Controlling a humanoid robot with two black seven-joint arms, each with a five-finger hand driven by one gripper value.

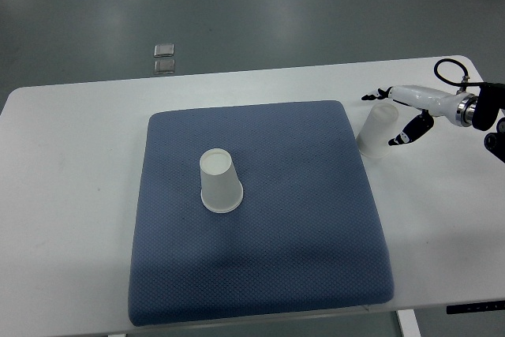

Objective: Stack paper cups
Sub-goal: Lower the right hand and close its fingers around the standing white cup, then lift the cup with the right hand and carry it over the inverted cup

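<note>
Reaching in from the right edge, right hand (397, 120) with fingers spread around a paper cup (375, 132) off the mat's right edge, firm grip unclear, second paper cup (219, 182) upside down on blue mat (260, 274), white tabletop (71, 195)

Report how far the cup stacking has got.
Nothing is stacked yet. One paper cup stands upside down on the blue mat. The right hand is around the second cup at the mat's right edge. Left: carry it over and set it on the first.
</note>
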